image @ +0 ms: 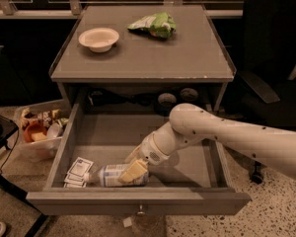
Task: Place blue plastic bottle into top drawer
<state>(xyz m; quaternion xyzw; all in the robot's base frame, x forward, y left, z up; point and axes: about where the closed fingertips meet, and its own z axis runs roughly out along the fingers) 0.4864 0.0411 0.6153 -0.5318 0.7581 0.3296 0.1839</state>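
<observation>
- While the blue plastic bottle [111, 175] lies on its side on the floor of the open top drawer [138, 201], near the front panel, the gripper [132, 164] reaches in from the right and its tan fingers [133, 172] release the bottle's right end, one in front, one behind.
- Its long axis runs left to right, cap end pointing left at flat white packets [78, 171] just beside it.
- Bottle: a rounded body with a pale label; drawer: flat matte grey.
- On the cabinet's surface [153, 58] sit a shallow round bowl [99, 38] and a crinkled green-and-white bag [154, 24].
</observation>
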